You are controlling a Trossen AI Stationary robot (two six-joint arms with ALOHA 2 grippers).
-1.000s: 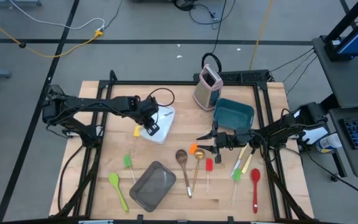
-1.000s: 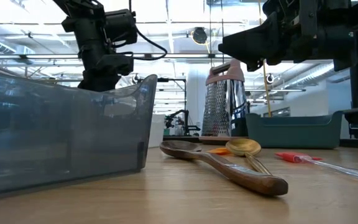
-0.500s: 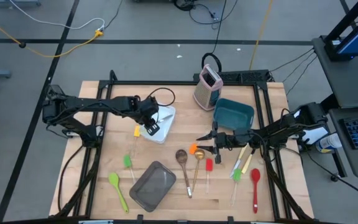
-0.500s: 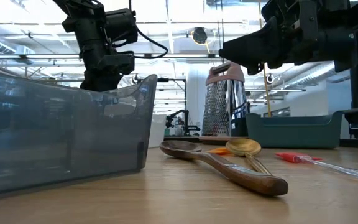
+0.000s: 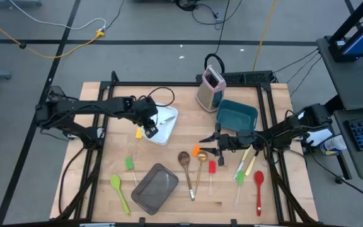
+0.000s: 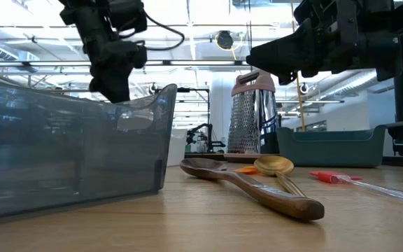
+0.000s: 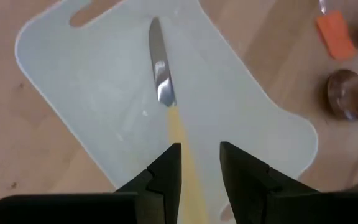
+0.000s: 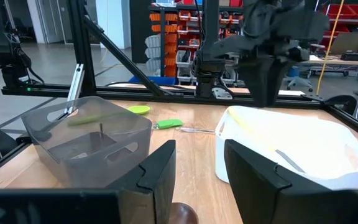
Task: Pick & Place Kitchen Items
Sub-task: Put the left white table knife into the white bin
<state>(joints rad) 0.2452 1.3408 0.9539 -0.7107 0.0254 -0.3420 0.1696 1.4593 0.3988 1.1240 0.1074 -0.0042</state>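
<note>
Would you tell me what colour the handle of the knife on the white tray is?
Yellow. The knife has a steel blade and yellow handle, clearest in the left wrist view.

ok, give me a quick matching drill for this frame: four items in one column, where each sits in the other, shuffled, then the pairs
Items:
1. yellow-handled knife
2. box grater
3. red spoon
4. grey pan

Places:
A. upright beside the teal bin
B. near table edge, between the long green spatula and the wooden spoon
C. lying on the white tray, below the left gripper
D. far right of the utensil row

Pairs: 1-C, 2-A, 3-D, 4-B
</note>
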